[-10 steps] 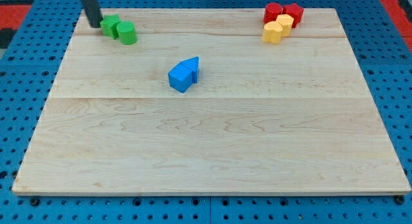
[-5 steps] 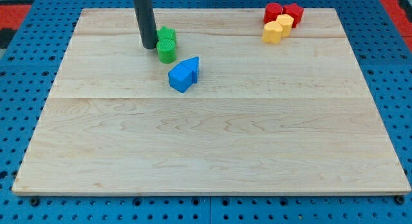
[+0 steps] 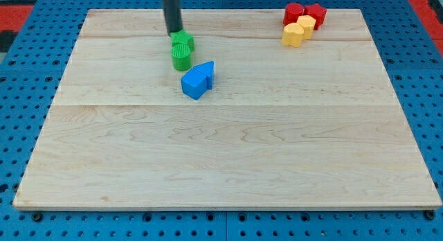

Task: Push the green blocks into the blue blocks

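Two green blocks stand together near the view's top, left of centre: a green star-shaped block and a green cylinder just below it. Two blue blocks touch each other: a blue cube and a blue wedge-shaped block at its upper right. The green cylinder is a short gap above and left of the blue cube. My tip rests just above and left of the upper green block, at its edge.
Two red blocks and two yellow blocks cluster at the view's top right. The wooden board lies on a blue pegboard.
My tip pushed the green blocks rightward from the top left toward the blue blocks. In the last half second it moved from their left side to above them.
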{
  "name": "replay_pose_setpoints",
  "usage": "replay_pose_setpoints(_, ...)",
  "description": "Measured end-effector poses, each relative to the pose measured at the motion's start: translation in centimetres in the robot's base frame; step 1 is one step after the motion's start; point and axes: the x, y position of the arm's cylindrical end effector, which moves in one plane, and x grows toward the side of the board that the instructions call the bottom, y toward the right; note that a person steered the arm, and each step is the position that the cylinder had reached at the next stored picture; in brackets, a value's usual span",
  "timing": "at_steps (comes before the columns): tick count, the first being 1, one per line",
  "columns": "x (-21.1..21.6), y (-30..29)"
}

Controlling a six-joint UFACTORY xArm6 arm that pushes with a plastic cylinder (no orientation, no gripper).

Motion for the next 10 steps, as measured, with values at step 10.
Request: replay_pose_setpoints(10, 9.5, 6.2)
